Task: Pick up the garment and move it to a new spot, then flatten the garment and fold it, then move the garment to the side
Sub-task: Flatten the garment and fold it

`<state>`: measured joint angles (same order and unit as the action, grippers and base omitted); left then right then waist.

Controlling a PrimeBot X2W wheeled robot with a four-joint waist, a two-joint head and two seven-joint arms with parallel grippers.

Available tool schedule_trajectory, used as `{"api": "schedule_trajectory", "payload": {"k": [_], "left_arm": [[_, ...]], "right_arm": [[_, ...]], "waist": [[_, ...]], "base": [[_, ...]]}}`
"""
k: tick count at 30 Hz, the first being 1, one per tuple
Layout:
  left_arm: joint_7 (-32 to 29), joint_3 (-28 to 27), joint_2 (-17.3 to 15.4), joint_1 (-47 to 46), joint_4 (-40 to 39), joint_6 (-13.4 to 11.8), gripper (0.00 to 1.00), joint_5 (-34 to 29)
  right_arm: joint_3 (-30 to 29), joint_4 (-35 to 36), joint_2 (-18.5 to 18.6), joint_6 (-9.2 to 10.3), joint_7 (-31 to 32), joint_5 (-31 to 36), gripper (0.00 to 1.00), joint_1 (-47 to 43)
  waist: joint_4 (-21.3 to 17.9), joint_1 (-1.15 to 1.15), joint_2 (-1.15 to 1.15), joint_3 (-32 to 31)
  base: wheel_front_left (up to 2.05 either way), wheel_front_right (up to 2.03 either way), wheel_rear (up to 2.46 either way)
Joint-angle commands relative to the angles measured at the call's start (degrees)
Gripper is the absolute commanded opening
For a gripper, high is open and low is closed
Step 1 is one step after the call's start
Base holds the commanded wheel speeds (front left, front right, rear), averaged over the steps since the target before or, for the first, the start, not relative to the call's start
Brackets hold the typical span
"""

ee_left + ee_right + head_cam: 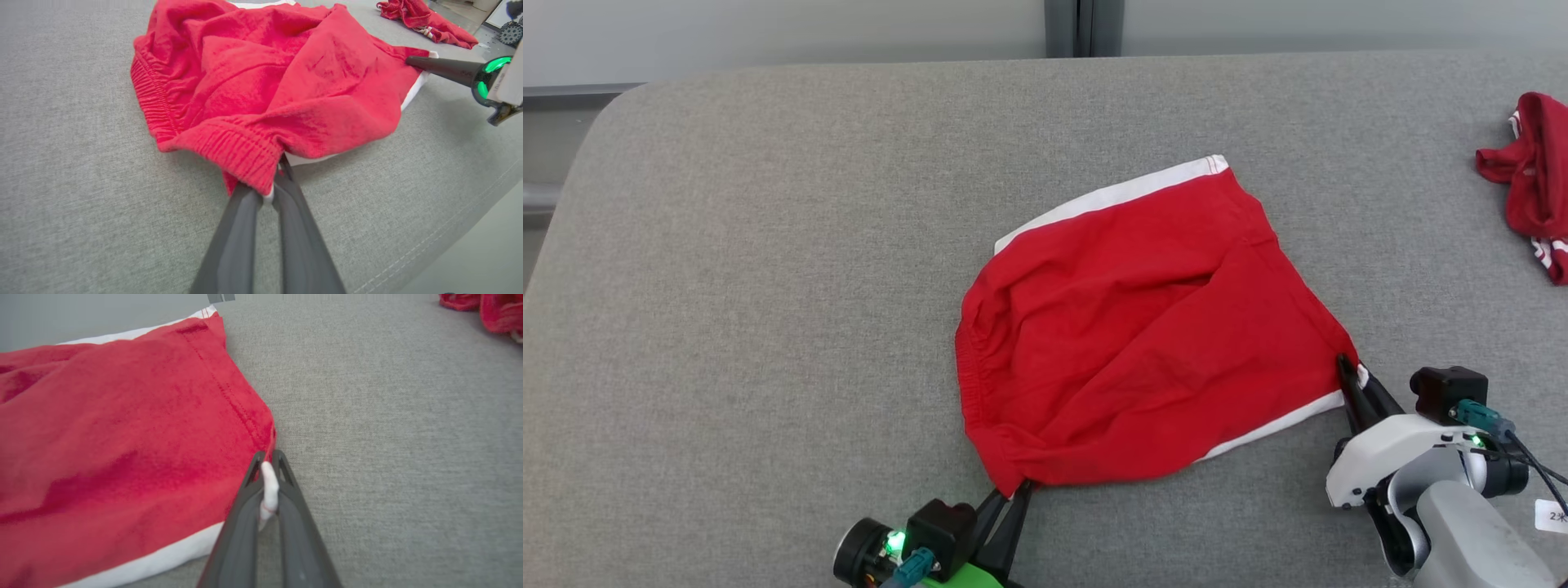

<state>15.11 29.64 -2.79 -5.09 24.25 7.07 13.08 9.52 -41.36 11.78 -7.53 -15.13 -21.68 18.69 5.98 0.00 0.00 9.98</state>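
The garment [1143, 327] is a pair of red shorts with white trim, lying rumpled on the grey padded surface [768, 286]. My left gripper [1015, 490] is shut on its near corner by the gathered waistband [245, 151], with cloth pinched between the fingers [235, 228]. At the garment's right corner my right gripper [1349, 367] is shut on the white-edged hem, and a fold of white fabric [268, 490] sticks out between its fingers [241, 522]. The right gripper's fingers [441, 67] also reach in from the right of the left wrist view.
A second red garment [1531, 175] lies crumpled at the far right edge of the surface. The grey surface stretches wide to the left and behind the shorts. Its front edge [449, 228] runs close to my left gripper.
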Motion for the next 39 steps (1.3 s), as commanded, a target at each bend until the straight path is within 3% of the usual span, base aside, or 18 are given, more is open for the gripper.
{"api": "schedule_trajectory", "payload": {"k": [1, 9, 14, 22, 31, 39], "left_arm": [[0.0, -0.08, -0.23, 0.8, -0.97, 0.26, 0.0, -0.41], [0.0, -0.45, -1.55, -2.52, -7.96, 0.42, 0.0, -0.47], [0.01, 1.67, -4.76, -11.37, -7.7, 0.47, 0.0, 0.63], [0.0, 3.33, -9.45, -35.46, -0.4, 0.35, 0.0, 7.13], [-0.13, 5.78, -9.11, -66.09, 13.52, 0.33, 0.0, 20.68], [0.08, 7.59, -9.89, -86.66, 20.1, 0.34, 0.0, 25.7]], "right_arm": [[-0.4, 1.51, 0.38, 0.11, 0.02, -0.71, 0.0, -1.09], [-0.53, 8.77, 0.26, 0.11, 0.02, -1.37, 0.0, 0.72], [1.33, 9.21, 0.22, 0.11, 0.02, -3.02, 0.0, 7.71], [2.46, 0.64, 0.05, 0.11, 1.95, -7.83, 0.0, 28.52], [4.58, -10.37, 0.77, 0.1, 4.54, -8.27, 0.0, 57.07], [6.07, -17.41, -0.3, 0.1, 2.61, -6.85, 0.0, 76.02]], "waist": [[-0.09, 0.0, 0.0, -0.38], [-2.38, 0.0, 0.0, -1.05], [-4.16, 0.0, 0.0, 0.23], [-5.29, 0.0, 0.0, 7.12], [-4.77, 0.0, 0.0, 16.36], [-5.45, 0.0, 0.0, 18.63]], "base": [[0.0, 0.0, 0.0], [0.0, 0.0, 0.0], [0.0, 0.0, 0.0], [0.0, 0.0, 0.0], [0.0, 0.0, 0.0], [0.0, 0.0, 0.0]]}}
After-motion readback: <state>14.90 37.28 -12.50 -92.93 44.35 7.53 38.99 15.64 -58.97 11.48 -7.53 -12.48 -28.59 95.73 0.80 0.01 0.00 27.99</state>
